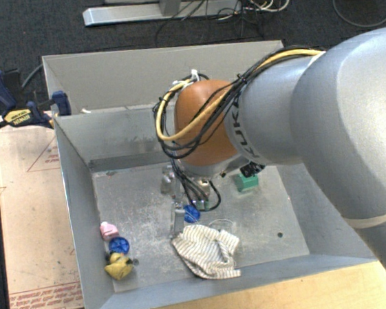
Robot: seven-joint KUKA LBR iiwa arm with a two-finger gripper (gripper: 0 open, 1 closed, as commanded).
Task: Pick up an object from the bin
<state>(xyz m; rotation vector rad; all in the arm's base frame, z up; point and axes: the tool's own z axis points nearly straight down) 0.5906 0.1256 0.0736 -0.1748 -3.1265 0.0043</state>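
Grey arm (328,121) across half-hidden green block (247,181)

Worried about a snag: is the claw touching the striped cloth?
Cannot tell. In the camera view the claw ends at the top edge of the striped cloth; its height above is unclear.

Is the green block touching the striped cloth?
No, the green block lies apart from the cloth, farther back and to the right.

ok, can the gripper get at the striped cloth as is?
Probably yes: the gripper hangs by the far edge of the striped cloth, and nothing lies on the cloth or between the two.
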